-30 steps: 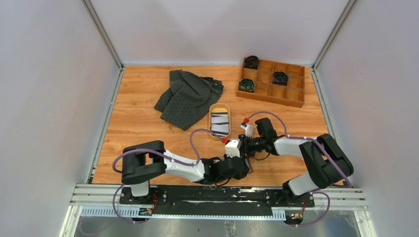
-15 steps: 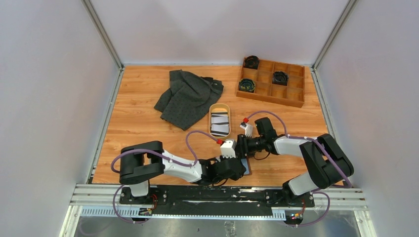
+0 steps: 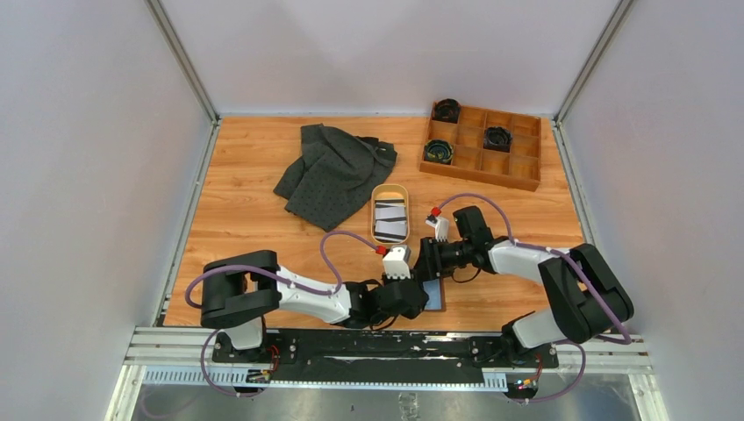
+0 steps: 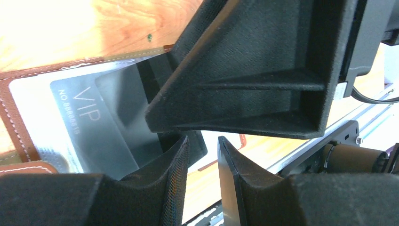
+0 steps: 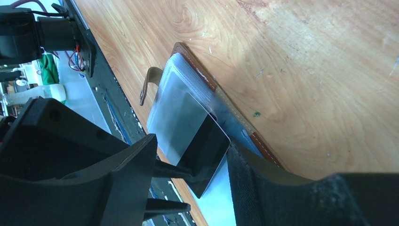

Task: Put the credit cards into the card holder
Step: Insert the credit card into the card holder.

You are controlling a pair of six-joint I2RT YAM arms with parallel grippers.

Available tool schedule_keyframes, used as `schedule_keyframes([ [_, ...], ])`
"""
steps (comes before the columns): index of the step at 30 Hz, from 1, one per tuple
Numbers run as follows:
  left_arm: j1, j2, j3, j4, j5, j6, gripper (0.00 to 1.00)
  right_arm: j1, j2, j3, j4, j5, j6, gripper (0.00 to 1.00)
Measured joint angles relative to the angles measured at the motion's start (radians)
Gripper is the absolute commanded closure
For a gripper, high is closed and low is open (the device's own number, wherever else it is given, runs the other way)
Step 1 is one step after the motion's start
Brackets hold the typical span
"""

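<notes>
At six o'clock on the table (image 3: 246,237), near its front edge, we see the card holder (image 3: 434,298) lying open and flat; stitched brown leather borders glossy clear plastic sleeves, and a strap curls off one end. Our right gripper (image 5: 209,159) reaches in from two o'clock and is open around a dark card (image 5: 203,141), thin, shiny and round-cornered, slanting onto the sleeves; we cannot tell whether its end is under the plastic. A grey card (image 4: 89,127) printed VIP lies flat within the leather border. Our left gripper (image 4: 203,141) crowds in from nine o'clock, its ribbed black fingers a narrow slit apart, holding nothing. Bare wood stays open towards nine o'clock; at eleven o'clock of the holder an oval tan tray (image 3: 390,186) holds striped cards (image 3: 390,221); beyond lie a rumpled grey cloth (image 3: 338,171) and, at one o'clock, a wooden box (image 3: 513,180) of compartments.
</notes>
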Motion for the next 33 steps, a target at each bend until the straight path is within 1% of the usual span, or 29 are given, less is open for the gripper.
schedule_keyframes([
  [6,0.010,-0.015,-0.008,-0.006,-0.003,0.007,0.64,0.000,-0.008,0.019,-0.039,0.014,-0.037,0.38],
  [9,0.010,-0.035,-0.010,-0.016,-0.002,0.039,0.63,0.000,-0.012,0.027,-0.054,0.015,-0.051,0.37],
  [13,0.010,-0.110,-0.021,-0.022,0.001,0.107,0.62,0.000,-0.013,0.030,-0.065,0.017,-0.064,0.35],
  [17,0.010,-0.220,-0.053,-0.020,-0.007,0.179,0.60,0.000,-0.018,0.042,-0.097,0.023,-0.079,0.31],
  [19,0.010,-0.280,-0.085,-0.019,-0.018,0.216,0.55,0.001,-0.024,0.053,-0.117,0.033,-0.090,0.27],
  [21,0.010,-0.330,-0.122,-0.018,-0.032,0.246,0.50,0.007,-0.034,0.064,-0.137,0.051,-0.101,0.18],
  [23,0.011,-0.382,-0.167,-0.020,-0.048,0.273,0.43,0.021,-0.048,0.071,-0.156,0.070,-0.112,0.17],
  [24,0.011,-0.403,-0.185,-0.022,-0.053,0.283,0.38,0.028,-0.054,0.074,-0.165,0.079,-0.117,0.16],
  [29,0.039,-0.531,-0.294,-0.023,-0.066,0.318,0.07,0.073,-0.076,0.085,-0.202,0.133,-0.146,0.14],
  [31,0.059,-0.571,-0.333,-0.022,-0.066,0.318,0.05,0.084,-0.077,0.093,-0.216,0.148,-0.154,0.14],
  [33,0.076,-0.600,-0.367,-0.024,-0.060,0.311,0.07,0.091,-0.077,0.102,-0.230,0.158,-0.161,0.14],
])
